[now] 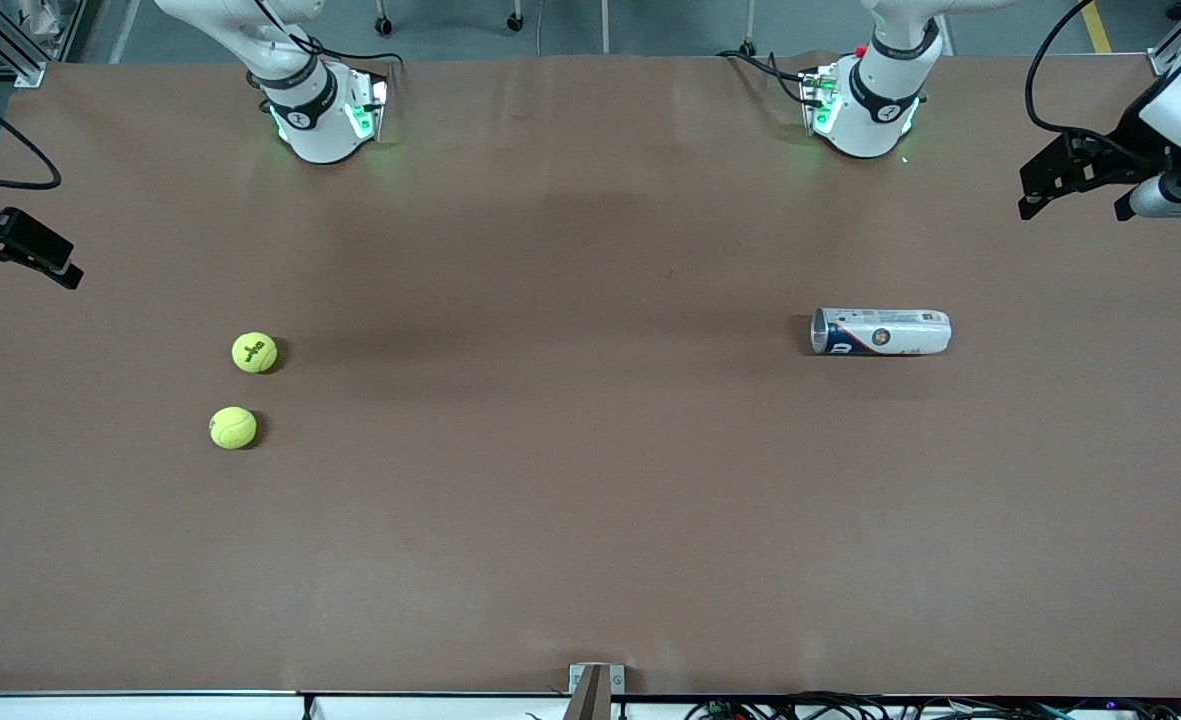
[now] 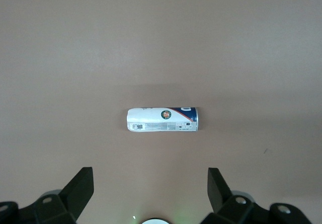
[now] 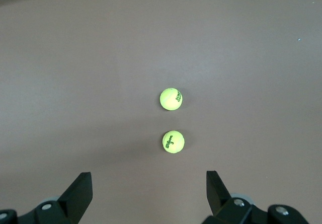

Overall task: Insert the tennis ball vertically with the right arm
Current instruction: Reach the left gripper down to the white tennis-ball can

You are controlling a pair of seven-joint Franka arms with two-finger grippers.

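Two tennis balls on brown bench toward right arm's end; ball with black print lies farther from front camera, plainer ball nearer, close together but apart; ball can lies on its side toward left arm's end, well apart from balls, open mouth facing them; right gripper released, empty, up over the balls; left gripper released, empty, up over the can; nothing grasped.
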